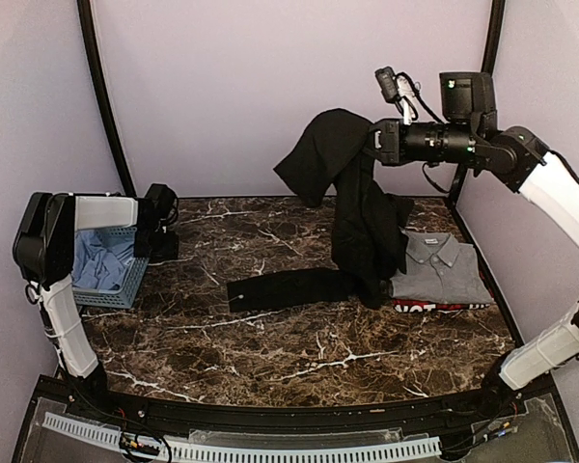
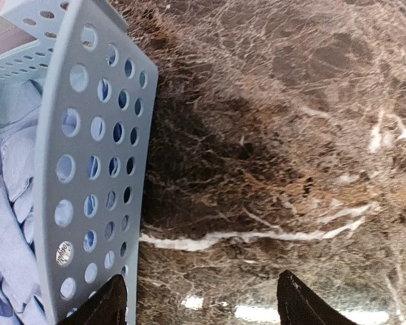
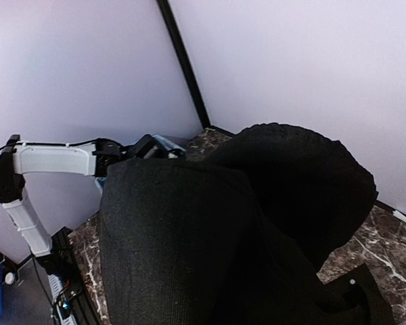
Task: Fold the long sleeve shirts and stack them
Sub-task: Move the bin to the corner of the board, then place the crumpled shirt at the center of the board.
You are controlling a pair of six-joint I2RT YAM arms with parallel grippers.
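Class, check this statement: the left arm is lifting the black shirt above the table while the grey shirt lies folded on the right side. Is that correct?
Not quite. The right tool is the one lifting the black shirt, as the top external view shows. The left tool is open and holds nothing, next to the blue basket. The grey shirt does lie folded on the right side.
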